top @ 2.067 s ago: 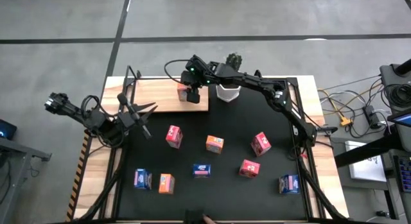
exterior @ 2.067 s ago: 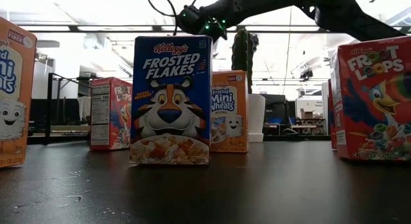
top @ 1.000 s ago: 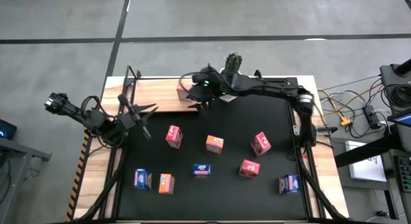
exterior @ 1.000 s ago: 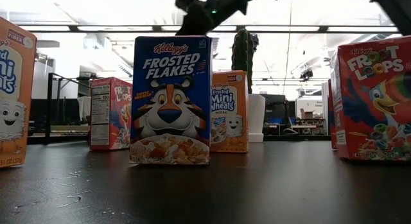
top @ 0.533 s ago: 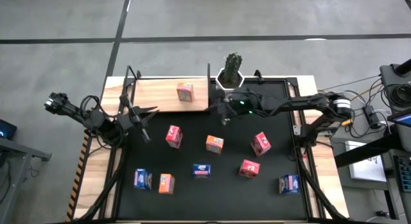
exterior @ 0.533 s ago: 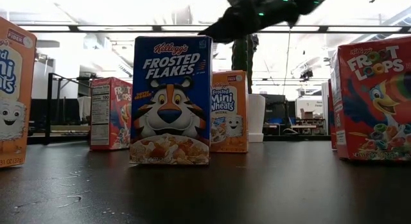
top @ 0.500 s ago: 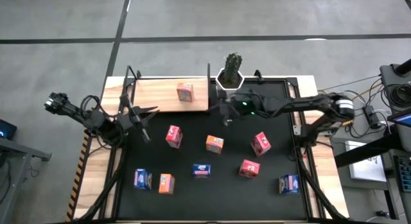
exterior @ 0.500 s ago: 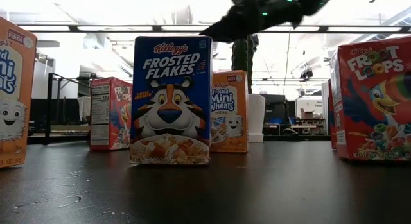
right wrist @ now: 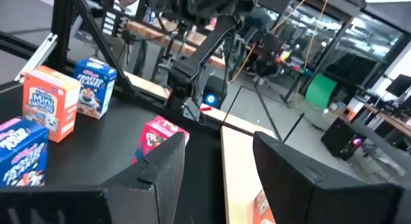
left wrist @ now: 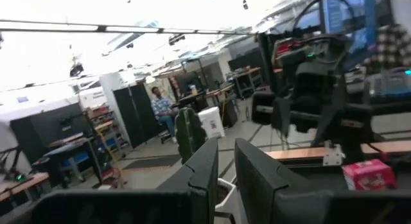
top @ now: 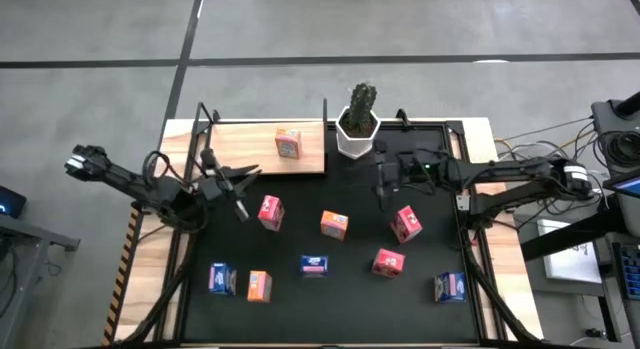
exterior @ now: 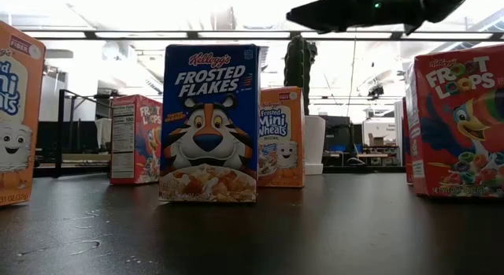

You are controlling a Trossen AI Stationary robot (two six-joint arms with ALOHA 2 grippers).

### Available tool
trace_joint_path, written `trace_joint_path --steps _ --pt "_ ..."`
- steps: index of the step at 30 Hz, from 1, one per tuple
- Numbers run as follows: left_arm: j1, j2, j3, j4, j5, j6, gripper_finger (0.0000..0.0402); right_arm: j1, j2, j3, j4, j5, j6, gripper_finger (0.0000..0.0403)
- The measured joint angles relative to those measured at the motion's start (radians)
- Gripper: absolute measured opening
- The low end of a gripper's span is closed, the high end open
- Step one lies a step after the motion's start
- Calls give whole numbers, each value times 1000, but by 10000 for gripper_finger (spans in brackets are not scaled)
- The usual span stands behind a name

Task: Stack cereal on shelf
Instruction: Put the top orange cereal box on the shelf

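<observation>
Black mat, right tool open and empty above it, left tool nearly closed, empty.

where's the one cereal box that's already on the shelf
In the high view, the orange box stands on the light-wood shelf near its right end, left of the potted cactus.

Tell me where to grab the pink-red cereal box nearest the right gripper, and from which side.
Grip the pink-red box across its two narrow sides, coming down from above. It stands upright and apart from its neighbours, so its top is free. The right gripper, open and empty, hovers just beyond it.
</observation>
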Motion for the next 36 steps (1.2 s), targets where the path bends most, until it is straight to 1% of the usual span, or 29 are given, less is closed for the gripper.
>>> trace_joint_path --steps 7,9,12,15,17,20,23,26,29,32,36 --pt "83 83 55 -32 0 -21 36 0 -84 -62 0 0 -16 175" --pt "107 107 85 -77 1 -24 36 0 -101 -73 0 0 -17 176" --pt "145 144 143 -195 22 -71 36 0 -116 -91 -2 0 -30 174" --pt "200 181 222 -367 119 -155 36 0 -123 -103 0 0 -39 171" --pt "246 211 283 -521 190 -215 36 0 -125 -110 -2 0 -45 171" --pt "337 262 380 -758 291 -303 36 0 -125 -116 -3 0 -46 171" --pt "453 325 450 -919 438 -336 36 -1 -124 -116 -2 0 -56 170" --pt "582 390 486 -964 559 -334 36 -1 -124 -116 -3 0 -68 167" --pt "708 450 509 -962 643 -329 36 -1 -130 -116 0 1 -87 166" --pt "801 503 512 -965 703 -328 36 -3 -152 -116 1 11 -95 167" --pt "861 550 511 -964 727 -327 36 -3 -178 -116 -15 66 -108 164"
